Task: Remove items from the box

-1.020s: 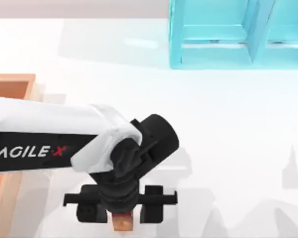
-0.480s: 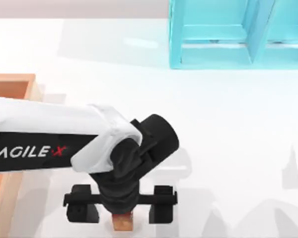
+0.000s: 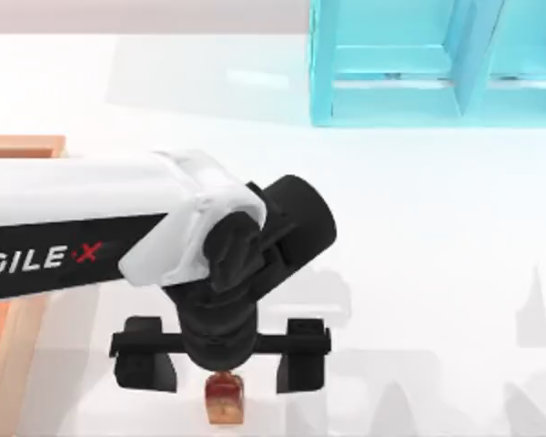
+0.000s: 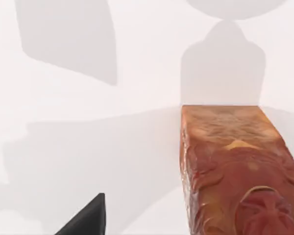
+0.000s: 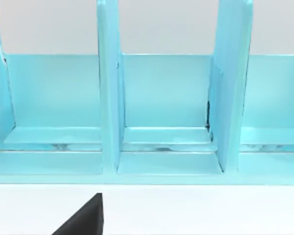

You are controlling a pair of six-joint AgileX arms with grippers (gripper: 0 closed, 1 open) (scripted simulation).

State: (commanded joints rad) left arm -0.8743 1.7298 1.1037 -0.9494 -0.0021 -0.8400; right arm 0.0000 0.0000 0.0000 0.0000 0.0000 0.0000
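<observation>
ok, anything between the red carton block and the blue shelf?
Nothing standing there: top view shows bare white table from the block to the shelf; the open left gripper hangs over the block.

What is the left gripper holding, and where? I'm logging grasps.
Nothing: the left gripper is open above the carton-shaped block, which rests on the table.

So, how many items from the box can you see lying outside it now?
1. The red-and-tan carton stands on the white table, below the open left claw, right of the box. The arm may hide other items.
</observation>
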